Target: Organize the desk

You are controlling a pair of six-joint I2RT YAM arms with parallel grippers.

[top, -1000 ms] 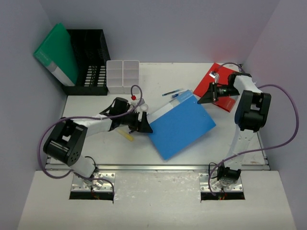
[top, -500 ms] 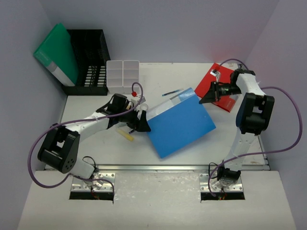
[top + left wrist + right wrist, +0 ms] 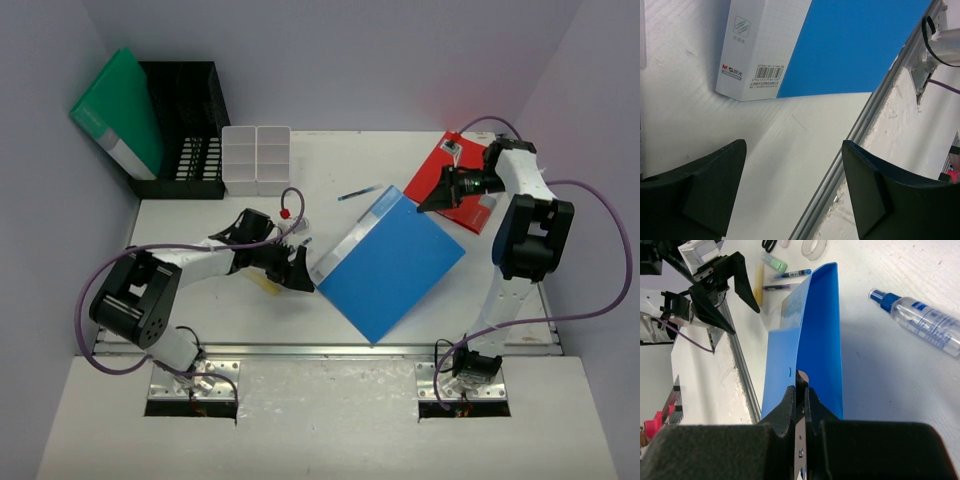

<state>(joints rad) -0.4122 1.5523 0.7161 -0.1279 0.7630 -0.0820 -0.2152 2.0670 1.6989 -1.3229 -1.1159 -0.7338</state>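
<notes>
Overhead, desk (image 3: 250, 325) fills workspace, silver rail along near edge. Right gripper (image 3: 801, 386) pinches far corner of blue folder (image 3: 395, 265); folder tilted, gripped spot hidden by fingers. Left gripper (image 3: 795, 175) spread wide, empty, just beside folder. Yellow stick (image 3: 759, 287) visible beside left arm in top view.
</notes>
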